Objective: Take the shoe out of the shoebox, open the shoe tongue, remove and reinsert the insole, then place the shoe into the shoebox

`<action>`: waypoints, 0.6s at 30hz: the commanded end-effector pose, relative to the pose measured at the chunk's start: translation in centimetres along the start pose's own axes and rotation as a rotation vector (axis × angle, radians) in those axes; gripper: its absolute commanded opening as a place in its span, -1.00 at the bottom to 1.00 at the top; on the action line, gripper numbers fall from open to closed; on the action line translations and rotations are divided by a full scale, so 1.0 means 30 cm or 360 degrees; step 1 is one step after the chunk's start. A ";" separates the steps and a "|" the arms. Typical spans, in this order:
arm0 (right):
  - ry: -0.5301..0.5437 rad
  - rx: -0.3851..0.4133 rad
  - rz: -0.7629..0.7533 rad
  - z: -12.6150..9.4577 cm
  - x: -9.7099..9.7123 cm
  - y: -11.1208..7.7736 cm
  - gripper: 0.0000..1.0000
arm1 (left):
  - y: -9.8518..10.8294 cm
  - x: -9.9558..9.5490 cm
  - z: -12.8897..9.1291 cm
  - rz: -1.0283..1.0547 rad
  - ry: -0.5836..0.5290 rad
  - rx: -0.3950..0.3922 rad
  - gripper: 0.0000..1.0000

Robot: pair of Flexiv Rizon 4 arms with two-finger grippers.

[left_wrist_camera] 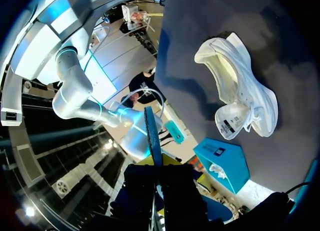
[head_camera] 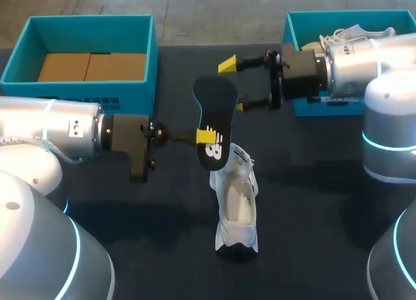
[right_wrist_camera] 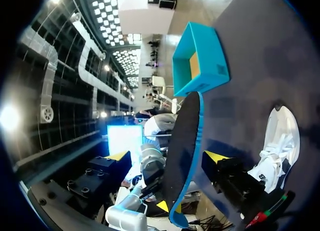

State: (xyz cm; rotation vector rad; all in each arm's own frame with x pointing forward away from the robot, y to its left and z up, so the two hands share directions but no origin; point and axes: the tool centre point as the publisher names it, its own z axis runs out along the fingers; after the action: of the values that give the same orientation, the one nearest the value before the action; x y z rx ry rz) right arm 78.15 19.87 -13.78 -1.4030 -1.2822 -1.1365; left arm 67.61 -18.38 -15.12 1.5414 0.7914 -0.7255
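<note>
The insole [head_camera: 213,108] is out of the shoe [head_camera: 237,206] and held in the air above it, so the removal half of the insole step looks done and reinsertion is next. The left pincer [head_camera: 207,136] pinches the insole near its printed end. The right pincer [head_camera: 234,86] is spread wide around the other end, with neither finger seen to touch it. The shoe lies on the worktop [head_camera: 312,202] just below, apart from both arms. The next move probably calls for closing the right pincer on the insole's free end while the left still holds it.
</note>
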 end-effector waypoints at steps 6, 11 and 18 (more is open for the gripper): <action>-0.0043 0.0011 0.0035 0.009 0.018 -0.027 0.37 | -0.004 0.002 0.006 0.0005 -0.0001 -0.0006 -1.00; -0.0045 0.0011 0.0037 0.013 0.019 -0.037 -0.03 | -0.004 0.002 0.006 0.0005 -0.0001 -0.0006 -1.00; -0.0038 0.0021 0.0021 0.022 0.030 -0.045 -0.09 | -0.004 0.002 0.006 0.0005 -0.0001 -0.0006 -1.00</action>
State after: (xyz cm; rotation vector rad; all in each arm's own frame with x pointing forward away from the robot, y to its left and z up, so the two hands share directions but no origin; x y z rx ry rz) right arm 76.94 20.58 -13.05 -1.4134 -1.2924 -1.1036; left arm 67.59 -18.39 -15.13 1.5409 0.7913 -0.7252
